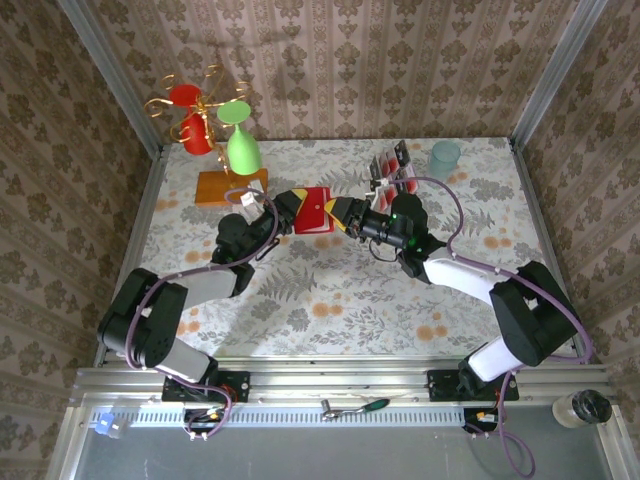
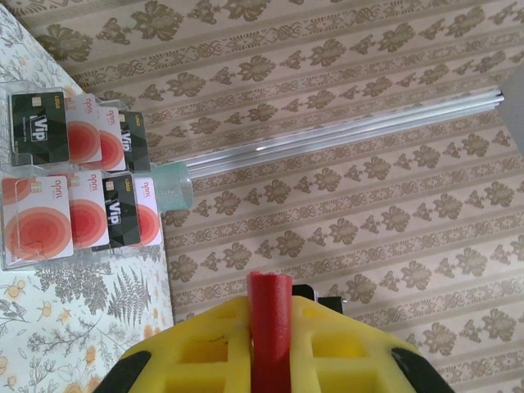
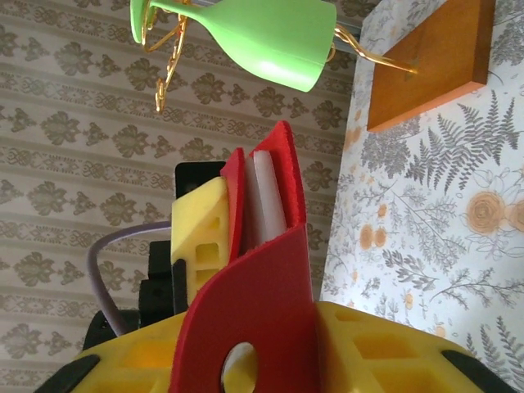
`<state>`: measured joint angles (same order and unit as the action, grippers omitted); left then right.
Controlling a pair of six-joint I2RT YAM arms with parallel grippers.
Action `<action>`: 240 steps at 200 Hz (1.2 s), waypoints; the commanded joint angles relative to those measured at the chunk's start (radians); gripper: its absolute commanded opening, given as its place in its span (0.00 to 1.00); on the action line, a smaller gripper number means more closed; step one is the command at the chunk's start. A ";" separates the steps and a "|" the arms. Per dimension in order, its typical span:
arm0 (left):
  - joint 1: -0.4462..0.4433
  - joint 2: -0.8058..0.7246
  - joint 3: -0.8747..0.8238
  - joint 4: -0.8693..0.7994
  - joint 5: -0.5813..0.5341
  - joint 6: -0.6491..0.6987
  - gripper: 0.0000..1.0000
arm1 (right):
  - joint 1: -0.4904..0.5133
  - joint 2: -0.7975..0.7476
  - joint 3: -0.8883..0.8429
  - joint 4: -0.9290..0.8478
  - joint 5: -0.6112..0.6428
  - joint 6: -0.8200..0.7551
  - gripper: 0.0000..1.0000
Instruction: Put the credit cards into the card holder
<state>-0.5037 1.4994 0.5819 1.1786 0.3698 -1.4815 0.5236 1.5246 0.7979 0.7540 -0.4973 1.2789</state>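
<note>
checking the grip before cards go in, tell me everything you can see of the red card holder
The card holder is a flat, bright red folding wallet that looks soft and matte. It is partly opened, with a pale whitish pocket layer between its flaps and a round hole in one flap. It is held roughly flat over the far middle of the table. The left gripper pinches one edge and the right gripper is closing on the opposite flap.
</note>
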 commanded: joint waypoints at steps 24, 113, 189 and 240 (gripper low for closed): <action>-0.019 0.001 -0.001 0.098 -0.019 -0.033 0.00 | 0.007 0.035 -0.008 0.095 -0.051 0.043 0.24; -0.030 0.013 0.016 0.098 -0.020 -0.033 0.00 | 0.006 0.035 -0.019 0.116 -0.056 0.051 0.16; -0.035 0.015 0.019 0.099 -0.025 -0.034 0.00 | -0.007 0.027 -0.037 0.130 -0.055 0.059 0.13; -0.038 0.023 0.022 0.098 -0.025 -0.031 0.00 | -0.020 0.028 -0.054 0.155 -0.054 0.077 0.13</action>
<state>-0.5297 1.5085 0.5812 1.2198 0.3325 -1.5009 0.5091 1.5536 0.7574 0.8593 -0.5182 1.3426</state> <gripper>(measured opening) 0.133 0.133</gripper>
